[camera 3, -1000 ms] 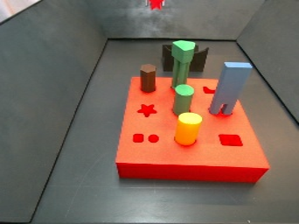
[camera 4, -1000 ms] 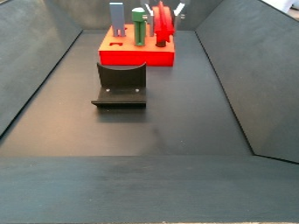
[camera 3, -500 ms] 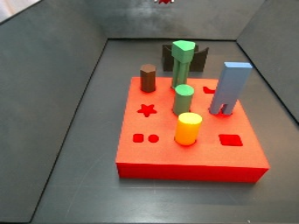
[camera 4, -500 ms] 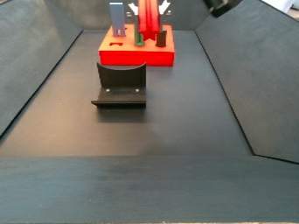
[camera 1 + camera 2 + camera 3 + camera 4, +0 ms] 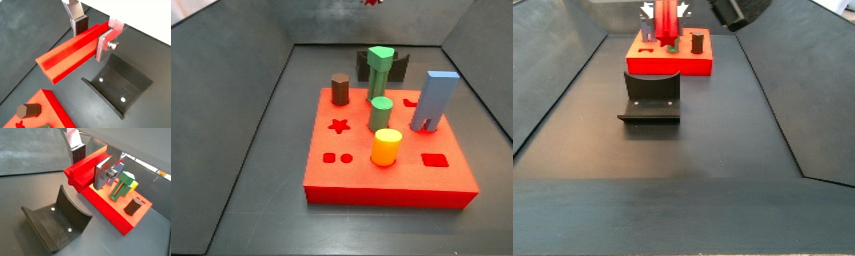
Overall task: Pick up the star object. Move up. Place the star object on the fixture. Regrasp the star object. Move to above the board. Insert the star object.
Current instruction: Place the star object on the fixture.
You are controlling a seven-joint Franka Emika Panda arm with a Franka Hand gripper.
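Gripper [image 5: 92,33] clamped on star object [image 5: 70,52] near one end, high above fixture [image 5: 120,86], board [image 5: 113,210] beyond fixture. Peg looks rigid, light, ridged plastic; likely slick. Hold flat flanks, mid-length better.

No text, label, brand, number or sign can be read on anything in these views. The board [image 5: 392,170] has only cut-out shapes in its top face, and the fixture [image 5: 651,97] is plain dark metal with screw heads. The star object [image 5: 72,51] is bare red, clamped between the plates of the gripper [image 5: 92,31], which hangs above the fixture and carries no marking that can be made out.
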